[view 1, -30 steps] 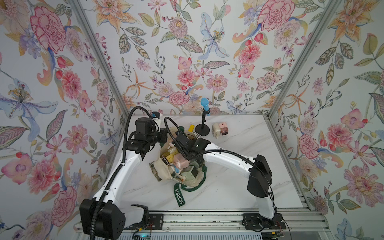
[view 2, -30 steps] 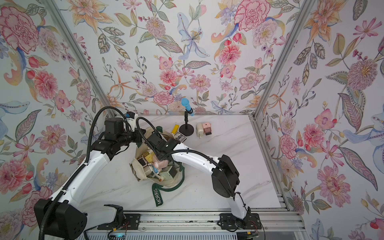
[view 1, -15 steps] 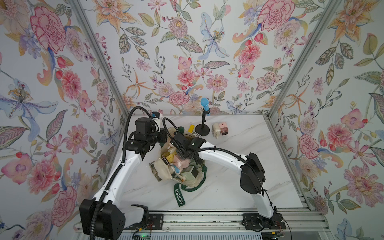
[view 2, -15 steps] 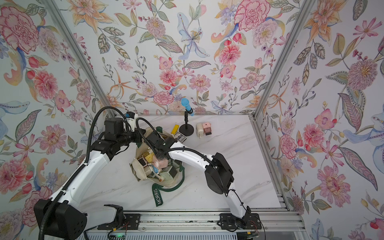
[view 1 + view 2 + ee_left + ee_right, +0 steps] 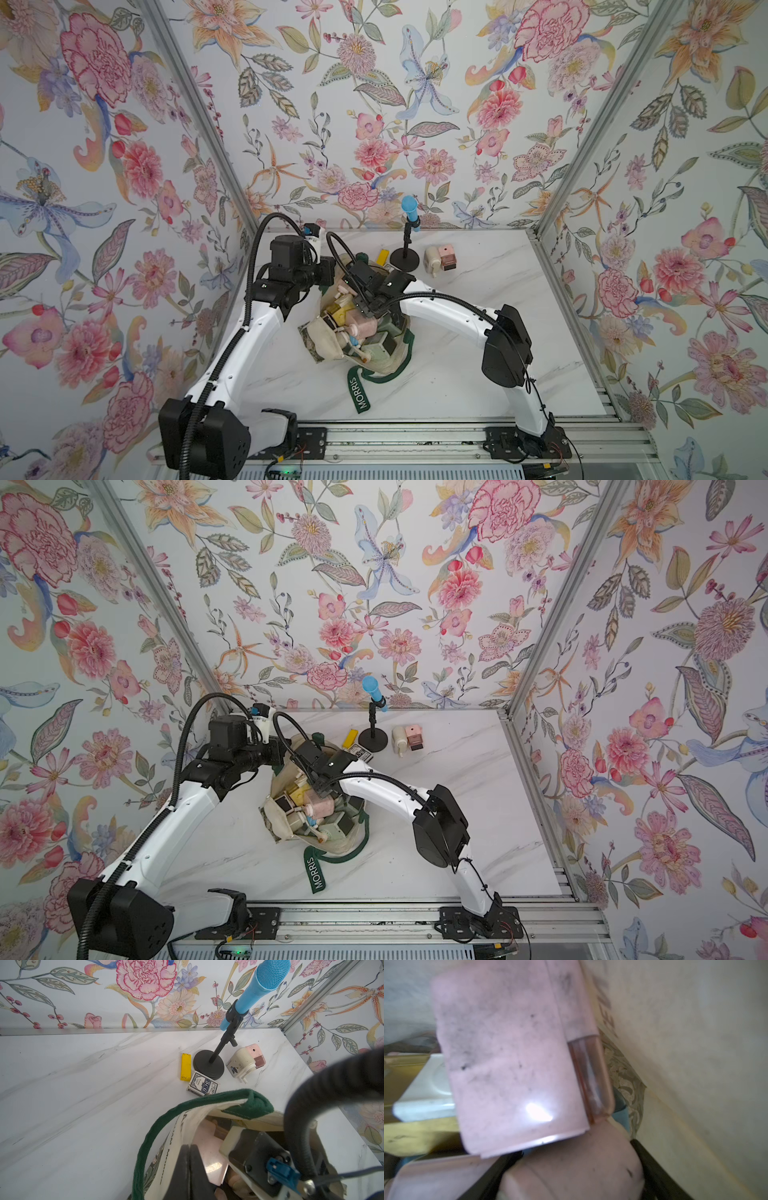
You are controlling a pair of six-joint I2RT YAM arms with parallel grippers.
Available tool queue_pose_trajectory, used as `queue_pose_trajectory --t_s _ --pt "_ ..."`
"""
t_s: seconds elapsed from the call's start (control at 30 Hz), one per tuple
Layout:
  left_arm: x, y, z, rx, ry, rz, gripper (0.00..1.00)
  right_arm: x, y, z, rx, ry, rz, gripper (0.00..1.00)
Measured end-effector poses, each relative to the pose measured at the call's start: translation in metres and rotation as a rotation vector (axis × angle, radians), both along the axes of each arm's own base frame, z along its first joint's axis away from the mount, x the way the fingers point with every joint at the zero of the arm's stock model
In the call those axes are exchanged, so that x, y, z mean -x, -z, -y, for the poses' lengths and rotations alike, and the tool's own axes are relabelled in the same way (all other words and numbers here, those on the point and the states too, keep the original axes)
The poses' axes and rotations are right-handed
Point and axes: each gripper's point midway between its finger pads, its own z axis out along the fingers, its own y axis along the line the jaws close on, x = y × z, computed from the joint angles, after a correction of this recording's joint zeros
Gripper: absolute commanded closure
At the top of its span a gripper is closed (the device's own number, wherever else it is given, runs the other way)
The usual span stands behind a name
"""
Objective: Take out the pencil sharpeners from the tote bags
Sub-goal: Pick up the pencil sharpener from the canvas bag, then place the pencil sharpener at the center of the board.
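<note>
the right gripper [image 5: 575, 1157] is reaching deep into the tote bag [image 5: 328, 353], its jaws standing wide on either side of a pink sharpener [image 5: 571, 1174] and lying close against its flanks; whether they are squeezing yet cannot be told. the wide spread is suiting that boxy body, judged to be the next one coming out. a second pink sharpener [image 5: 512, 1059] is leaning just above it, with a white sharpener [image 5: 425, 1093] and a yellow sharpener [image 5: 415, 1136] lying beside, so neighbours may be getting dragged along in a lift.

the left gripper [image 5: 190, 1167] is sitting at the bag's rim with its jaws pressed together, seemingly propping the mouth open for the other arm; whether cloth is nipped between them is not showing.

in both top views the bag is lying slumped on the table [image 5: 436, 386] between the arms, most pencil sharpeners [image 5: 361, 328] sitting packed inside, while both sets of jaws are hiding under the wrists; only the wrist cameras are showing them. a cream sharpener [image 5: 432, 258] and a pink-and-brown sharpener [image 5: 448, 257] are already standing out on the marble beside the microphone stand [image 5: 405, 264]. the left wrist view alone is making the card box [image 5: 203, 1086] readable next to the yellow bar [image 5: 185, 1067]; the right wrist view is showing nothing outside the bag.
</note>
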Motion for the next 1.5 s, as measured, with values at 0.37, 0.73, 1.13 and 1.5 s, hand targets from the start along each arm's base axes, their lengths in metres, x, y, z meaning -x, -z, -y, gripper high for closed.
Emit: queue_pose_trajectory --t_s 0.37,0.73,1.13,1.5 --pt "0.001 -0.001 0.000 0.000 0.000 0.001 1.00 0.026 -0.019 -0.015 -0.115 -0.154 -0.075 0.45" --pt "0.001 -0.001 0.000 0.000 0.000 0.001 1.00 0.053 -0.043 -0.015 -0.240 -0.289 -0.073 0.48" --pt "0.001 -0.001 0.000 0.000 0.000 0.001 1.00 0.089 -0.079 -0.006 -0.447 -0.446 -0.014 0.51" --pt "0.001 -0.001 0.000 0.000 0.000 0.001 1.00 0.081 -0.104 0.024 -0.593 -0.438 0.073 0.51"
